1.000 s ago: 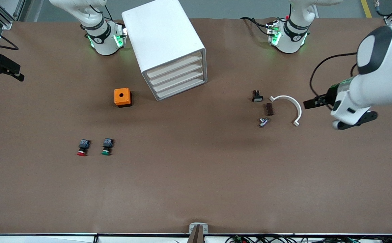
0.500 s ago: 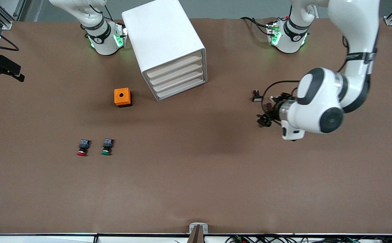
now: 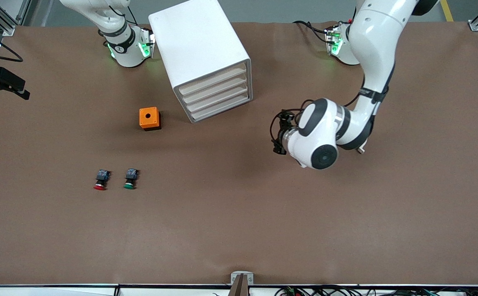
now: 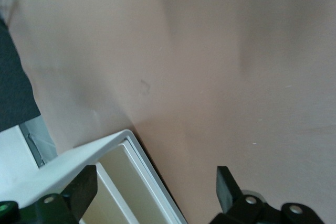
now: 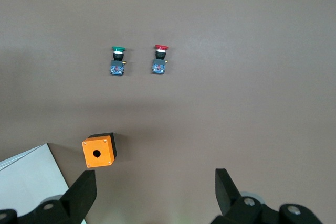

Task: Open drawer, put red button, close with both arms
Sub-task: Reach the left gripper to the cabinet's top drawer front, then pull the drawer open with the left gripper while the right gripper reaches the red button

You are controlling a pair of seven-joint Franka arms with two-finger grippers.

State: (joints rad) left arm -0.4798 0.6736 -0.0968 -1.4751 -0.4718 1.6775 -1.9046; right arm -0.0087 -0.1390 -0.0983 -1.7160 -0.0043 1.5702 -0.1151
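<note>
Swinging in from the table's edge, the left gripper [image 3: 279, 135] now hangs beside the drawer cabinet [image 3: 206, 57], jaws apart and empty.

All drawers are shut; the red button [image 3: 100, 181] lies untouched beside the green button [image 3: 130, 179], nearer the camera than the orange box [image 3: 149, 118]. Right gripper [image 5: 155, 195], open, waits high; nothing blocks.

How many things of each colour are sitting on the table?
Red: 1, the red button
Green: 1, the green button
Orange: 1, the orange box
White: 2, the drawer cabinet and the curved piece
Total in sight: 5. The left arm hangs over the table near the cabinet and may hide more things under it.
</note>
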